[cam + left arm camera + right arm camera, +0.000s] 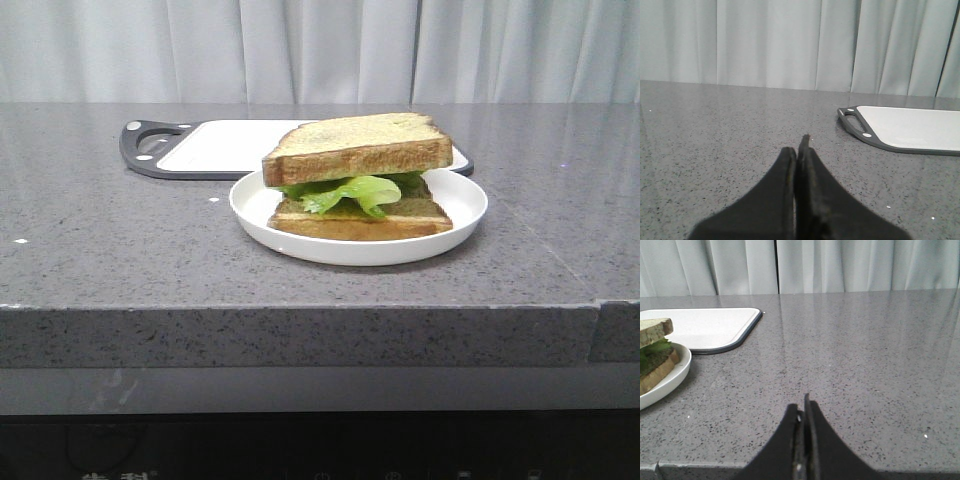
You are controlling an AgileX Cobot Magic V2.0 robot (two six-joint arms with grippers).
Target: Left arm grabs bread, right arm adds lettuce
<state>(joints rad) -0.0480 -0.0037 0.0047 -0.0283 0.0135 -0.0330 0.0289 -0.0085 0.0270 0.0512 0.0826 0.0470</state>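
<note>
The bread (357, 146) already caps the lettuce (352, 192) on the plate (462, 192) near the desk's front edge, so I judge the assembly finished. My left pincer (799, 150) and right pincer (803, 410) are both pressed closed and empty; nothing more seems needed but resting.

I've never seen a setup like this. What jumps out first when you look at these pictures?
The sandwich: a thick toasted bread slice sits on top of ruffled green lettuce and a lower slice, all on a white plate in the middle of the grey counter. Behind the plate lies a white cutting board with a dark rim. Each wrist view shows a black gripper, left and right, shut and empty, low over the counter.
</note>
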